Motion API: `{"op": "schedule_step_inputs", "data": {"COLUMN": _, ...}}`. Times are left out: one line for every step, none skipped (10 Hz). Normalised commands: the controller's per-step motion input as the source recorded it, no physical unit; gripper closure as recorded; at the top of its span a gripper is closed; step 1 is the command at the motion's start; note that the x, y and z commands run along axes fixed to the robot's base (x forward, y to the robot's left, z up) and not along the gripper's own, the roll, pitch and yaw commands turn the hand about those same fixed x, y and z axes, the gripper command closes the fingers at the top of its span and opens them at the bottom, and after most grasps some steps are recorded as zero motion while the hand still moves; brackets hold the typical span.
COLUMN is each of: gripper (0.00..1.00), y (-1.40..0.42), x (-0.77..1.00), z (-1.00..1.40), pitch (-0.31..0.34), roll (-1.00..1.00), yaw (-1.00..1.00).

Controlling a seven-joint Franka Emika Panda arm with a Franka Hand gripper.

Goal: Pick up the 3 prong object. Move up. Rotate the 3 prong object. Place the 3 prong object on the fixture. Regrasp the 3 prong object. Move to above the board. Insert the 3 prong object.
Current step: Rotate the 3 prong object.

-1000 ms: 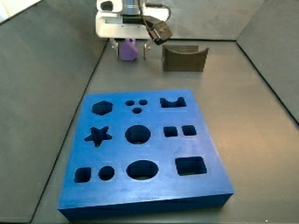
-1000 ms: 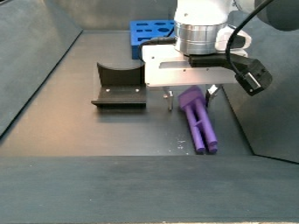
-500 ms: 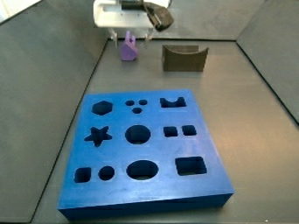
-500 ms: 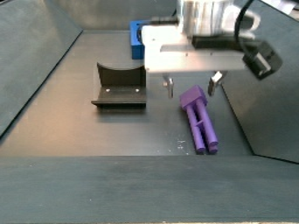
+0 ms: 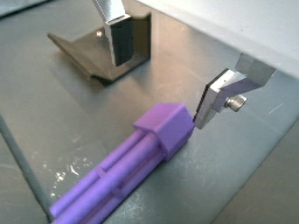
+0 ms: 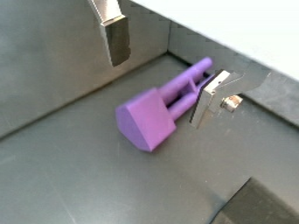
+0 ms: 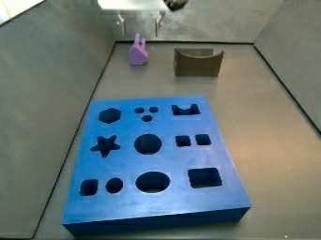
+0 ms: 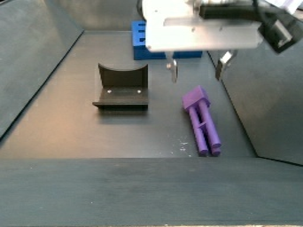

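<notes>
The light-purple 3 prong object (image 8: 203, 121) lies flat on the grey floor, also showing in the side view (image 7: 138, 52) and in both wrist views (image 5: 128, 171) (image 6: 162, 112). My gripper (image 8: 198, 66) hangs open well above it, silver fingers (image 5: 114, 39) apart with nothing between them. Beside the piece stands the dark fixture (image 8: 120, 89) (image 7: 197, 62) with its U-shaped notch, empty. The blue board (image 7: 157, 159) with its cut-out holes lies farther off on the floor.
Grey walls enclose the floor on several sides. The purple piece lies close to one wall (image 8: 254, 115). The fixture (image 5: 100, 54) appears behind one finger in a wrist view.
The gripper has risen straight up and stayed open. The 3 prong object remains lying on the floor where it was.
</notes>
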Motion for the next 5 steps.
{"op": "schedule_step_inputs", "data": {"gripper": 0.0, "y": 0.0, "x": 0.0, "z": 0.0, "pitch": 0.0, "roll": 0.0, "yaw": 1.0}}
{"op": "schedule_step_inputs", "data": {"gripper": 0.0, "y": -0.01, "x": 0.0, "z": -0.19, "pitch": 0.0, "roll": 0.0, "yaw": 1.0}}
{"op": "schedule_step_inputs", "data": {"gripper": 0.0, "y": 0.0, "x": 0.01, "z": -0.27, "pitch": 0.0, "roll": 0.0, "yaw": 1.0}}
{"op": "schedule_step_inputs", "data": {"gripper": 0.0, "y": 0.0, "x": 0.05, "z": -0.21, "pitch": -0.002, "roll": 0.0, "yaw": 1.0}}
{"op": "schedule_step_inputs", "data": {"gripper": 0.0, "y": 0.0, "x": 0.04, "z": -0.1, "pitch": -0.003, "roll": 0.0, "yaw": 1.0}}
